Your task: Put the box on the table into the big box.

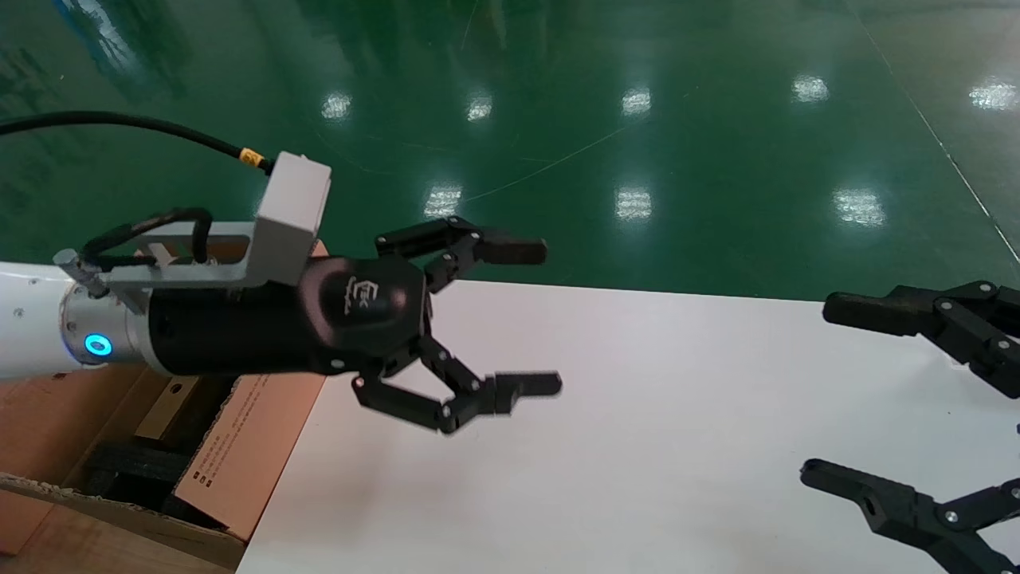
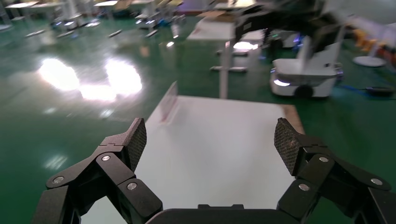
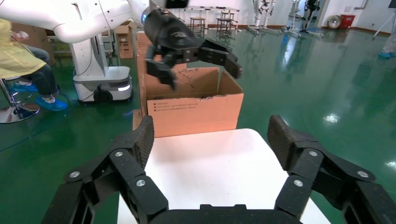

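Two grippers show from our head view: our left gripper (image 1: pixel 510 319) hangs wide open and empty over the table (image 1: pixel 637 446), beside the big box (image 1: pixel 239 454) at the near left; our right gripper (image 1: pixel 829 391) waits open at the right

Our left wrist view shows only bare tabletop between its pads (image 2: pixel 137 140)

Our right wrist view likewise; we see the small pale box at the far left end of the table in our left wrist view
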Available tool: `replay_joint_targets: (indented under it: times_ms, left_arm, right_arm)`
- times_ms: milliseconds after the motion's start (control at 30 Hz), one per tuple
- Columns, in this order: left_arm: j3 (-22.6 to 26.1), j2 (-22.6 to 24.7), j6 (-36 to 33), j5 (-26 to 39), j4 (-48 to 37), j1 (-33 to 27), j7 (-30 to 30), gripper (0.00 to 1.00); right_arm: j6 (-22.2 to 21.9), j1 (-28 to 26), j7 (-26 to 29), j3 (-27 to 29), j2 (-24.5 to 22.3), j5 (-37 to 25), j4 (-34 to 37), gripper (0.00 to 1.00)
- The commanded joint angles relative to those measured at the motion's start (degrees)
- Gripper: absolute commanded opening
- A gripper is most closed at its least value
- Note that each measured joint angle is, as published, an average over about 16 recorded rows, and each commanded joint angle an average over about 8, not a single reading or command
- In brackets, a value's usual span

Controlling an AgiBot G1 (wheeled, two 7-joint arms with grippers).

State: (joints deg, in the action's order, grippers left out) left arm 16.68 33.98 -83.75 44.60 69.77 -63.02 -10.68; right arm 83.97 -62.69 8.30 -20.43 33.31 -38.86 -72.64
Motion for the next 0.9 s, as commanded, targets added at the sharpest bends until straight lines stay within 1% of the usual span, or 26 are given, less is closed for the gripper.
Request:
replay_joint_targets:
  times_ms: [33, 367, 700, 733, 900]
  left_arm:
    - [-0.3, 0.4, -0.7, -1.1, 1.5, 0.6, 0.0, 1.00]
    - [-0.9, 1.3, -2.6, -3.7, 5.0, 1.9, -0.1, 1.00]
    - [-0.8, 1.2, -2.2, -3.2, 4.3, 1.7, -0.1, 1.00]
    - [-0.8, 1.2, -2.2, -3.2, 4.2, 1.7, -0.1, 1.00]
    - [-0.8, 1.1, -2.1, -3.0, 4.0, 1.6, -0.1, 1.00]
  right_arm:
    - [0.0, 0.0, 0.0, 0.0, 0.0, 0.0, 0.0, 0.00]
    - [0.0, 0.0, 0.0, 0.0, 0.0, 0.0, 0.0, 0.00]
    - [0.0, 0.0, 0.0, 0.0, 0.0, 0.0, 0.0, 0.00]
    - [0.0, 0.0, 0.0, 0.0, 0.0, 0.0, 0.0, 0.03]
    - [0.0, 0.0, 0.0, 0.0, 0.0, 0.0, 0.0, 0.65]
